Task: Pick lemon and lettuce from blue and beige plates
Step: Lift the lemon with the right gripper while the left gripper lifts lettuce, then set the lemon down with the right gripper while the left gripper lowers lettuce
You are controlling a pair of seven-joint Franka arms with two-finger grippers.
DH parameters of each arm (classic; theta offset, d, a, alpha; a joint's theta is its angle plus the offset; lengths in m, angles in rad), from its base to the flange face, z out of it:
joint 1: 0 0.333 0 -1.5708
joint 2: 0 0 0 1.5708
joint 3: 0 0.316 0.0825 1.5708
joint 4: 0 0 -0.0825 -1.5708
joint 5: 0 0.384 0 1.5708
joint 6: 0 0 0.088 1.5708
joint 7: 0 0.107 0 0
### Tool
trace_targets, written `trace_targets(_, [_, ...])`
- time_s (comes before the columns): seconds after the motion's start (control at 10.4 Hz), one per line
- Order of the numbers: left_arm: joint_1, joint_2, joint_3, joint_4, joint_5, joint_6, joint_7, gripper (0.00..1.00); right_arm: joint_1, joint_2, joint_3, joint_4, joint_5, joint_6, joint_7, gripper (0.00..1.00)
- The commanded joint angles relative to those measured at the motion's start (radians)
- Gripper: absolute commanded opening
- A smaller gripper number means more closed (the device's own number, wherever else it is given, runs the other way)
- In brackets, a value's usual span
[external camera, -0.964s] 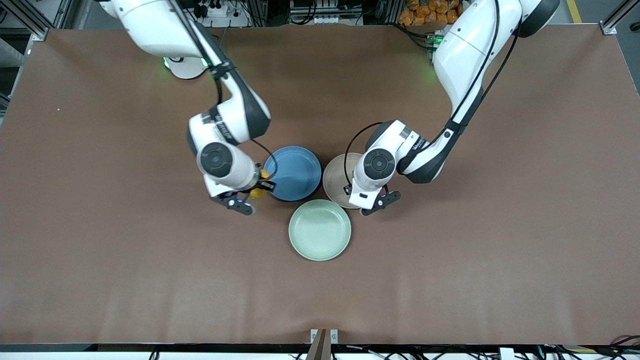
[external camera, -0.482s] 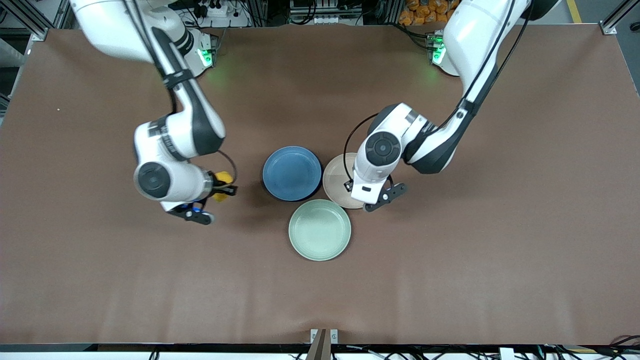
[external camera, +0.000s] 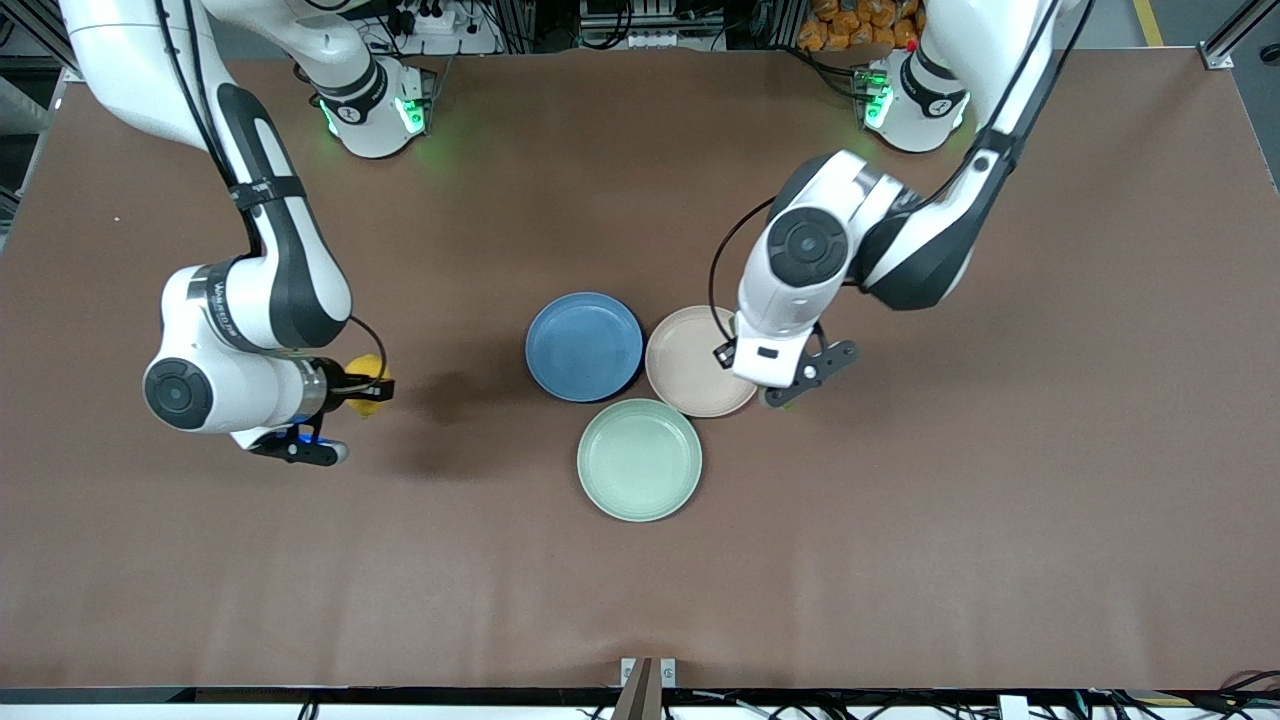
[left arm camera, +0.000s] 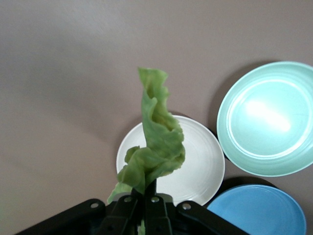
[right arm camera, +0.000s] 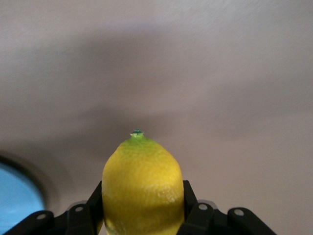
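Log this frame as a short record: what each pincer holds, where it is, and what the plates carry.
left pincer: shut on lettuce, over the edge of the beige plate
right pincer: shut on lemon, over bare table toward the right arm's end
blue plate: nothing on it
beige plate: nothing on it
green plate: nothing on it, nearest the front camera

The yellow lemon (right arm camera: 142,188) and crinkled green lettuce (left arm camera: 155,149) hang pinched aloft, off the bare blue plate (external camera: 584,346) and beige plate (external camera: 692,362).
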Motion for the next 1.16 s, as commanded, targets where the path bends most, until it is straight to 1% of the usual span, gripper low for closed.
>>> trace_targets(0.0, [0.034, -0.068, 0.001, -0.016, -0.001, -0.048, 0.101, 0.0, -0.018, -0.028, 0.016, -0.075, -0.081, 0.093, -0.043, 0.0])
trace_targets(0.1, [0.05, -0.088, 0.001, -0.016, 0.005, -0.061, 0.151, 0.0, -0.038, -0.034, 0.016, -0.118, -0.103, 0.16, -0.085, 0.0])
trace_targets(0.29, [0.089, -0.122, 0.001, -0.016, 0.007, -0.094, 0.265, 0.0, -0.058, -0.056, 0.014, -0.21, -0.115, 0.306, -0.16, 0.0])
trace_targets(0.39, [0.116, -0.142, 0.001, -0.016, -0.001, -0.11, 0.325, 0.0, -0.074, -0.057, 0.014, -0.238, -0.136, 0.349, -0.175, 0.0])
trace_targets(0.48, [0.147, -0.153, 0.0, -0.016, -0.002, -0.121, 0.385, 0.0, -0.095, -0.056, 0.016, -0.247, -0.158, 0.378, -0.201, 0.0])
trace_targets(0.87, [0.276, -0.182, -0.005, -0.021, -0.004, -0.213, 0.708, 0.0, -0.161, -0.025, 0.016, -0.248, -0.16, 0.469, -0.324, 0.0])
trace_targets(1.06, [0.33, -0.185, -0.005, -0.058, -0.004, -0.23, 0.779, 0.0, -0.17, 0.01, 0.016, -0.248, -0.16, 0.53, -0.346, 0.0])
